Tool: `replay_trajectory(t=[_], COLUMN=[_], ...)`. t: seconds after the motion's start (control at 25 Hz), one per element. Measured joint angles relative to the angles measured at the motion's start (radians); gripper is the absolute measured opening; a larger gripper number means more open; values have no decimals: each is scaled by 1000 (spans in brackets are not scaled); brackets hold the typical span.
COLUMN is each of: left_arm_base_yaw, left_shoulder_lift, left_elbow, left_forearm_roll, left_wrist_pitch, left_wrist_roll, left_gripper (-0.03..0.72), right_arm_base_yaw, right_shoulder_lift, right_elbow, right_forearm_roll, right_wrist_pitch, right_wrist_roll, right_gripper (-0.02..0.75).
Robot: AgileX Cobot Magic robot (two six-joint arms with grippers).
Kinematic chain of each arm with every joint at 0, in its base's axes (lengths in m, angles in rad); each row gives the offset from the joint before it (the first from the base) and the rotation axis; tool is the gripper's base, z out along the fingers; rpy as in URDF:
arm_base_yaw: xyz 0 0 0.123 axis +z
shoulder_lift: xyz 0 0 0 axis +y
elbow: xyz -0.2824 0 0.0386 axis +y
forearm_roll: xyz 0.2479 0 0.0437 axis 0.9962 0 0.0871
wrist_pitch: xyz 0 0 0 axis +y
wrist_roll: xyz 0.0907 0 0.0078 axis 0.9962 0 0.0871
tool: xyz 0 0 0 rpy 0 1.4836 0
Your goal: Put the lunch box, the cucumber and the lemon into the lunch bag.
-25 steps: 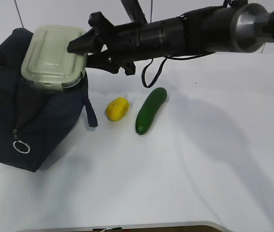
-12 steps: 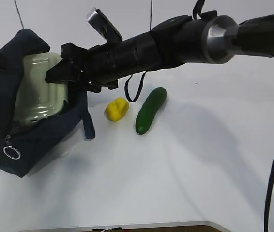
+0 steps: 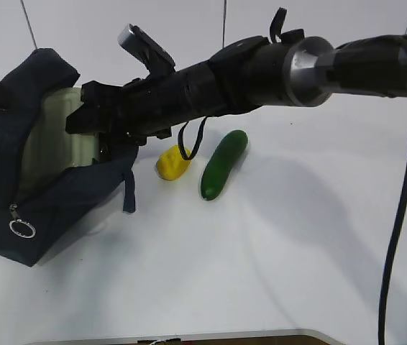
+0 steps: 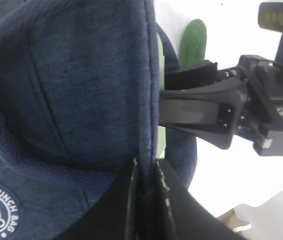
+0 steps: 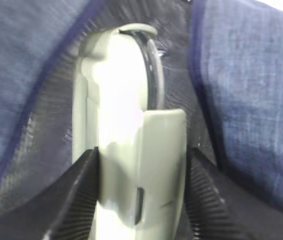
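— So where is the box (image 3: 56,147) at this point?

— At the left of the exterior frame, tipped on edge inside the open mouth of the bag (image 3: 16,208). Only its pale green lid shows there, with navy fabric on both sides of it.

— And what has hold of it?

— The right gripper (image 3: 88,122). The right arm (image 3: 261,72) reaches across from the upper right of the frame to the bag's opening. In the right wrist view the two black fingers (image 5: 79,192) sit at lower left and lower right, pressed against either side of the box's edge, so it is clamped between them.

— What about the left gripper (image 4: 146,200)?

— It fills the bottom of the left wrist view. Its dark fingers are nearly together, pinching the bag's rim between them. A bear badge reading "LUNCH BAG" sits at the lower left corner of that frame.

— The other two items?

— Both lie on the white table (image 3: 282,244), near the middle of the exterior frame. The lemon (image 3: 172,162) is just right of the bag, partly under the arm; the cucumber (image 3: 223,164) lies just right of the lemon, slanting up to the right, not touching it.

— Anything else on the bag?

— A metal ring (image 3: 21,228) hangs from the zipper at the lower left.
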Motion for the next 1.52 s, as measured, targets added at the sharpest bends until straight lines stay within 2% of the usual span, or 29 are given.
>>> replay_trajectory(t=[0.28,0.52,0.72,0.88,1.04,1.16,1.36,1.52], left_arm_base_yaw=[0,0,0,0,0,0,0,0], left_shoulder_lift=[0,3,3,3,3,3,3,3], left_elbow=[0,0,0,0,0,0,0,0], left_forearm_roll=[0,0,35,68,75,77,79,81], left_wrist_pitch=[0,-8,-30,-40,-49,-53,-53,-55], left_wrist_roll=[0,0,2,2,2,2,2,2], left_gripper=[15,15,15,15,15,15,15,15], right_arm_base_yaw=[6,6,-1,-20,-60,-103,-173,-207], right_shoulder_lift=[8,8,8,8,8,8,6,6], right_elbow=[-23,-97,-160,-222,-295,-362,-434,-435], right_forearm_roll=[19,0,-184,-286,-355,-463,-716,-870], right_wrist_pitch=[23,69,190,276,394,497,535,537], right_wrist_roll=[-26,-31,-7,44,74,120,315,509], right_gripper=[435,440,440,440,440,440,440,440])
